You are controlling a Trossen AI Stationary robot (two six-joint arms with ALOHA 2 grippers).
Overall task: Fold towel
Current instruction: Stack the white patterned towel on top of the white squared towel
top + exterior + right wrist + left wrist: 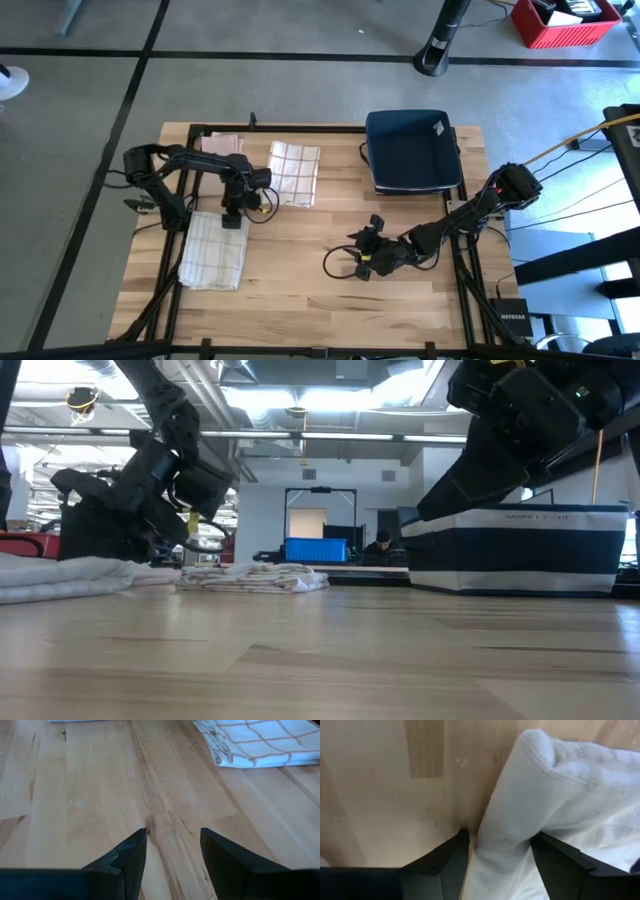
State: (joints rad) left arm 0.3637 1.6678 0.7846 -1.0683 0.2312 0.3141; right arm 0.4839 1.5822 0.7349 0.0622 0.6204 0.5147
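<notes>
1. Towel [213, 252]: white with a thin pale check, lying folded into a long rectangle on the left front part of the table [300, 290]. In the left wrist view its cloth [545, 810] shows a white, waffle-like weave, with a rounded fold bunched up off the wood.
2. Left gripper [233, 215]: at the towel's far end, pointing down. Its fingers [445, 865] stand apart with a fold of the towel between them; whether they press on it cannot be told.
3. Second towel [295, 172]: reddish-brown check, folded, lying flat behind the first, toward the middle of the table. The right wrist view shows its stacked layers [250, 742].
4. Third towel [222, 144]: folded, at the far left edge.
5. Bin [413, 150]: dark blue, rectangular, at the far right of the table.
6. Right gripper [366, 250]: low over bare wood at front centre, fingers [125, 857] apart, holding nothing.
</notes>
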